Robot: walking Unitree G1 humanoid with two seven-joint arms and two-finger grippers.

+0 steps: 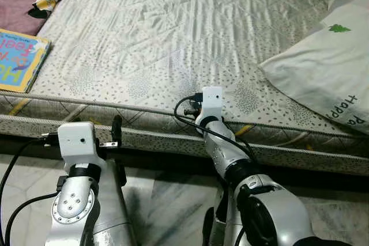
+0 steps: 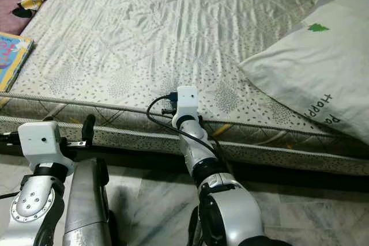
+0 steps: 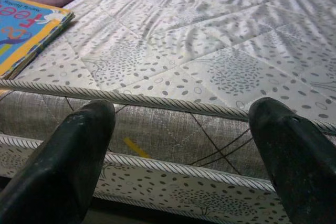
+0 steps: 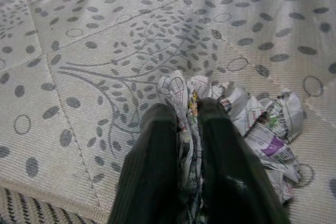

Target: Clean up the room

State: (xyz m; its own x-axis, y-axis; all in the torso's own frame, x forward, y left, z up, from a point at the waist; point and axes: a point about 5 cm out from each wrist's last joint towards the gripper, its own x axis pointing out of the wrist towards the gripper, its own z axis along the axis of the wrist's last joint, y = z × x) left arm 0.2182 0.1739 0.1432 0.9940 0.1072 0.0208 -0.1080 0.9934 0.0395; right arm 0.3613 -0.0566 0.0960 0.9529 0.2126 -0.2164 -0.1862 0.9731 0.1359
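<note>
- Even, soft indoor light falls over the mattress (image 1: 173, 33); its quilted top reads bright with no hard glare.
- A dark shadow band runs under the mattress's near edge, above the floor (image 1: 167, 200).
- The head views are sharp, without motion blur.
- In the wrist views the near black fingers (image 3: 68, 166) are soft, out of focus; the fabric beyond stays crisp.

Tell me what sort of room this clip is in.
Most likely a bedroom: a bare quilted mattress with a pillow and a children's book on it. The right gripper is shut on crumpled paper near the mattress edge; the left gripper is open.
</note>
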